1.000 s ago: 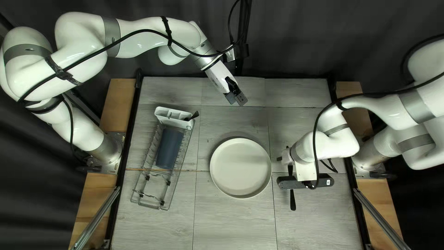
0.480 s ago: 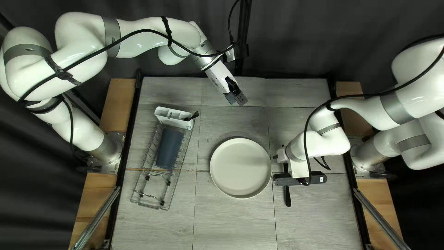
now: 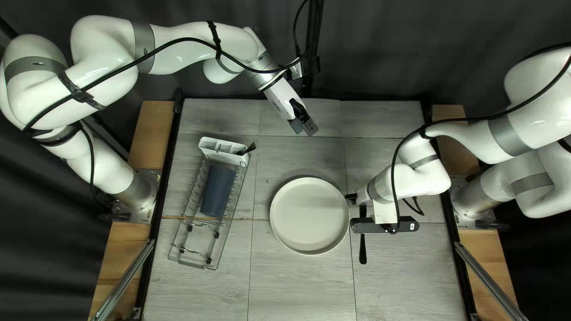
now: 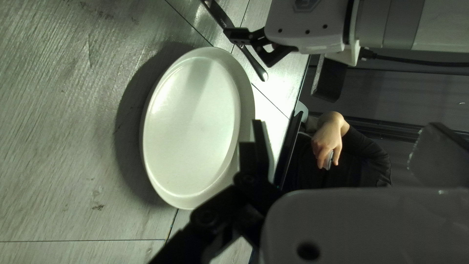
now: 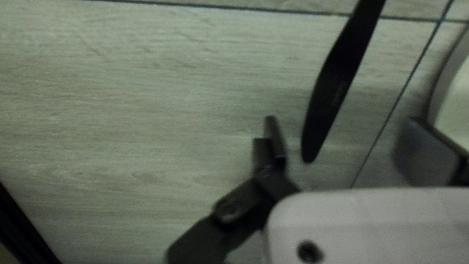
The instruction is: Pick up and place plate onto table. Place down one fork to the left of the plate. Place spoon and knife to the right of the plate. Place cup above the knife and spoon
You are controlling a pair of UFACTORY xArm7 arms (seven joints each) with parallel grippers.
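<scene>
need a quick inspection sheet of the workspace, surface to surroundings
surface: grey table, seams, few dark marks
plate: on table
black utensil: right of plate, type unclear
cup: lying in wire rack
holder: white, dark utensil inside
clutter: nothing seen
left gripper: open, empty
right gripper: open, black utensil between fingers, touching neither
cables: black cable on left arm
surroundings: dark curtain, person's hand beyond table edge

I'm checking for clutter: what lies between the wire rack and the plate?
Only bare tabletop between the rack and plate, as the top left view shows.
</scene>
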